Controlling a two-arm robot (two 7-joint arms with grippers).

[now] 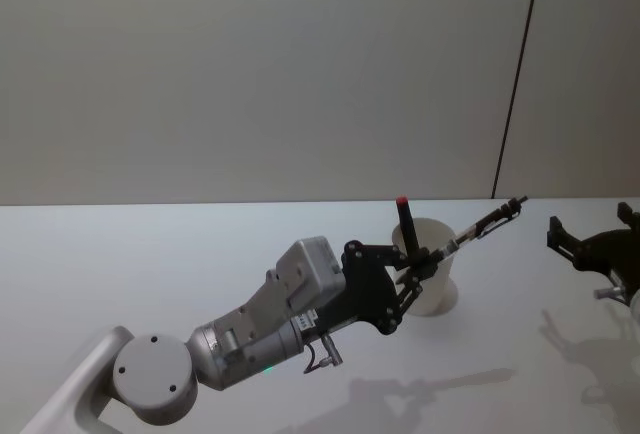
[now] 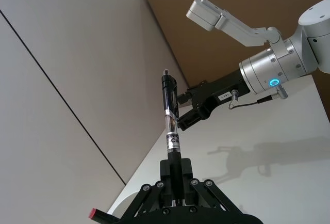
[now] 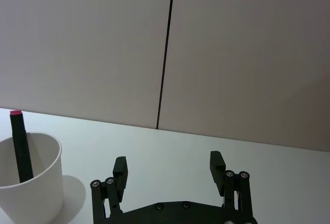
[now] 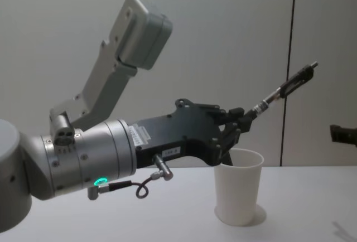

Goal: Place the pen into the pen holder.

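Pen holder [image 1: 434,292] on the table [image 1: 150,264], your left gripper [image 1: 427,258] and pen [image 1: 485,224] above it, your right gripper [image 1: 590,226] well right.

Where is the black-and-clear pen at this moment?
Chest view: the pen is clamped by its lower end in the left gripper, slanting up and rightward from above the pen holder; the right gripper idles farther right.

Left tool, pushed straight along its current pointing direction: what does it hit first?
Probably nothing close. The left tool, shut on the pen, points up and rightward; in the chest view that line passes above the open right tool and heads for the wall. Depth is unclear.
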